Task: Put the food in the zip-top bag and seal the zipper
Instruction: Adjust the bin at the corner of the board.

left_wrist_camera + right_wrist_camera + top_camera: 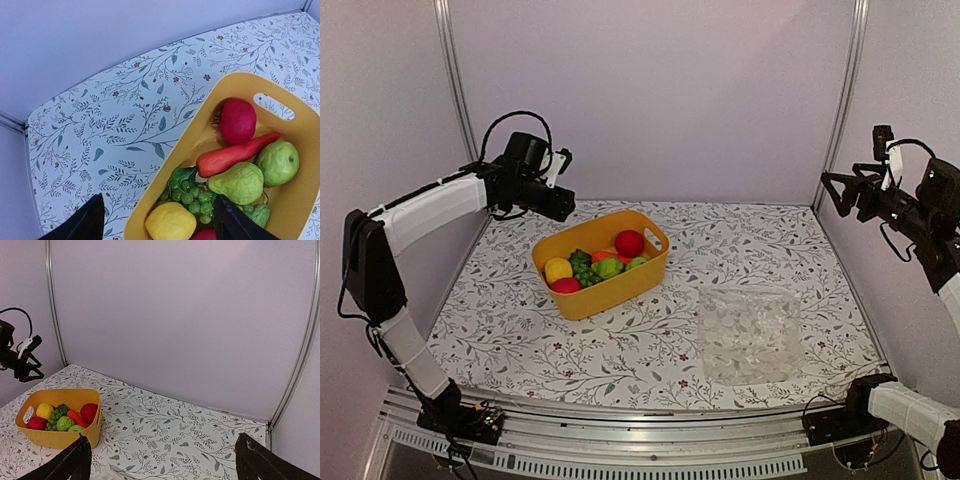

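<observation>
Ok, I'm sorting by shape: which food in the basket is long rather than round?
The red chili: the only long, tapered piece; everything else is round, leafy or clustered.

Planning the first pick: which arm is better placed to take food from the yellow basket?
Left. The left gripper, open, hovers beside the basket, its camera looking down on the food. The right gripper, open too, hangs high at the far right, nearer the bag.
</observation>
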